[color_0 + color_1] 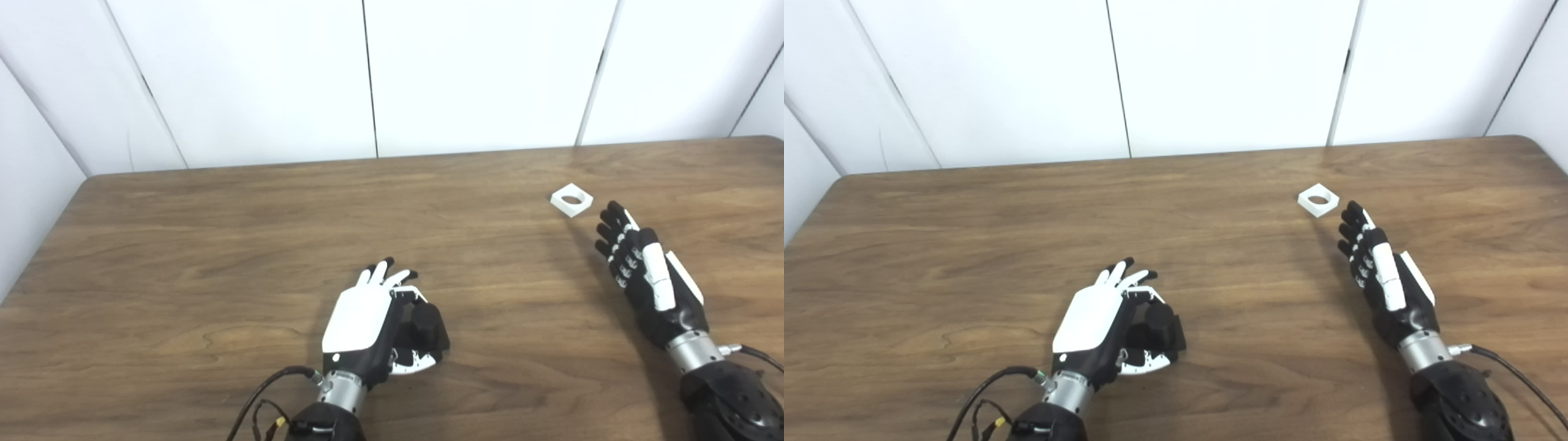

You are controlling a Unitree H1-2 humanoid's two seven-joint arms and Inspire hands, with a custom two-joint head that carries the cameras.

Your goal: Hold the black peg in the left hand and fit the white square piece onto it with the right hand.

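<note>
The left robot hand (367, 324) sits nearest the camera, low on the wooden surface (245, 233), with only its index finger and thumb curled around the black peg (425, 324). The peg shows as a dark, round-topped cylinder beside the palm. Whether the grip is firm or only cupping it is hard to tell.

The right robot hand (646, 269) is released, fingers stretched out and apart, holding nothing. Its fingertips point toward the white square piece (572, 199) and stop just short of it.

That piece lies flat on the surface, far right, well apart from the peg. It is a small white square block with a round hole through its middle.

The step in hand looks like the reach for the piece. It is thin and flat, so pinching it by two opposite edges should work best and leave the hole uncovered. A careless approach could push it away.
</note>
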